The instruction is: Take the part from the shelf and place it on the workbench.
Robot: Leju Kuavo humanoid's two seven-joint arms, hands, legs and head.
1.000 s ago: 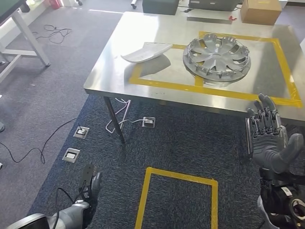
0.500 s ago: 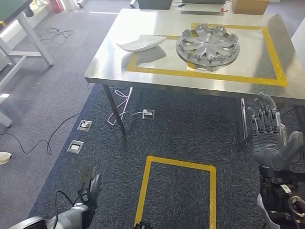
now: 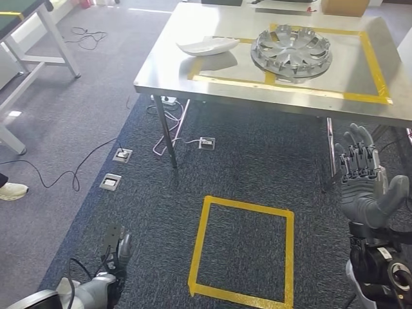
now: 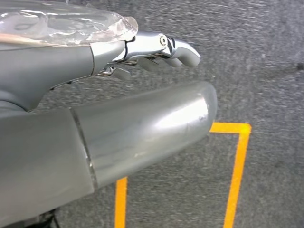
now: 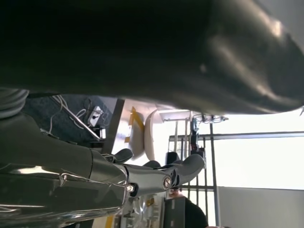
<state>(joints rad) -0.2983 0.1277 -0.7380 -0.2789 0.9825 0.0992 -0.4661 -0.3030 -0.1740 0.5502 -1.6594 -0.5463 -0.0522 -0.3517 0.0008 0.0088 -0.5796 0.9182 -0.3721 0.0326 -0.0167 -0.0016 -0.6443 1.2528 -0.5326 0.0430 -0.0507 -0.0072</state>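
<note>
A silver wheel cover [image 3: 291, 51] lies on the steel workbench [image 3: 165, 61] inside a yellow tape outline. A white curved part [image 3: 208, 46] rests to its left on the same top. My right hand [image 3: 364, 183] is raised in front of the workbench's near edge, fingers apart and upright, holding nothing. In the right wrist view my right hand [image 5: 107, 175] shows straight fingers with nothing in them. My left hand [image 3: 116, 253] hangs low over the carpet at the bottom left. In the left wrist view its thumb [image 4: 150, 123] and fingers [image 4: 161, 47] are stretched out and empty.
A yellow tape square [image 3: 243, 248] marks the dark carpet in front of me. Floor sockets [image 3: 111, 182] and loose cables lie to the left by the workbench leg [image 3: 167, 132]. A white-legged table [image 3: 29, 64] stands far left, a shoe [image 3: 12, 190] at the left edge.
The whole picture has shifted: the camera moved, the workbench now sits higher and further right, with more floor showing. Both hands keep their posture.
</note>
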